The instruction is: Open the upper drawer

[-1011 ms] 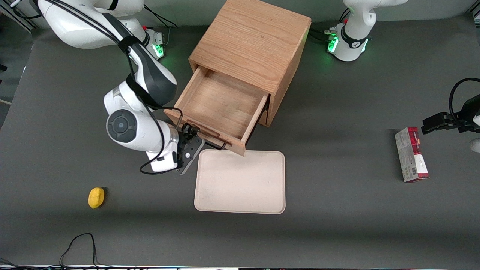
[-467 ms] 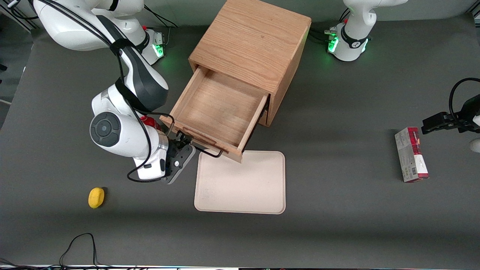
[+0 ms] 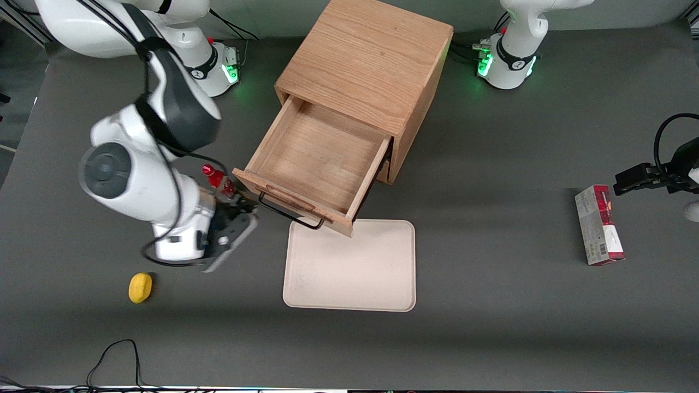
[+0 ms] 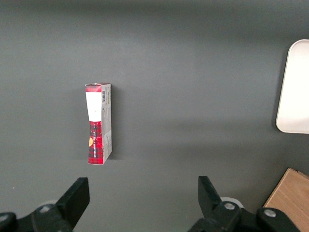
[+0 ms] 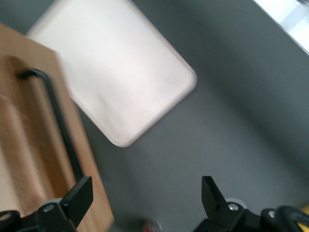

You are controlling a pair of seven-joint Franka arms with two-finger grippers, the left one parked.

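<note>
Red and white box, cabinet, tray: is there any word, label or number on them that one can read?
Red and white cardboard box: printing and a barcode, too small to read.
Light-oak upper drawer, pulled out: no text.
Beige tray: no text.
Small red bottle: label unreadable.
Right gripper, open beside the drawer's handle: no marking.

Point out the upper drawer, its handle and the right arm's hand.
upper drawer (image 3: 319, 158), front view, bare wooden floor inside.
handle (image 3: 289, 214), front view, middle of the black wire bar.
hand (image 3: 236, 210), front view, between its fingertips, beside the drawer front, off the handle.

Light-oak upper drawer (image 3: 318, 158) pulled fully open
</note>
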